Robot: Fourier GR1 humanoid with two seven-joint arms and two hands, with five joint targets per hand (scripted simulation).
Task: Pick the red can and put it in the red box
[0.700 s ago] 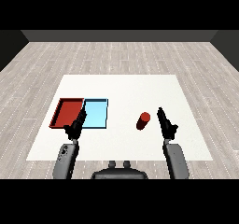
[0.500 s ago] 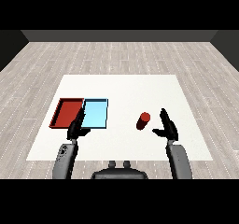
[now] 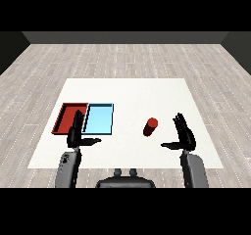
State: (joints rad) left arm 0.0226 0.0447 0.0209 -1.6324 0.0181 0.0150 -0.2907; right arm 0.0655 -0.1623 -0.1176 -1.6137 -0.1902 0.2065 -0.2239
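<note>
A white desk [image 3: 127, 94] stands on a grey plank floor [image 3: 127, 58] with a dark wall [image 3: 127, 37] behind. The red can [image 3: 150, 127] stands upright on the desk, apart from the right hand [image 3: 184, 137], whose fingers are straight and together, thumb pointing toward the can. The left hand [image 3: 75, 133], fingers straight, overlaps the near edge of the red tray, hiding part of it.
</note>
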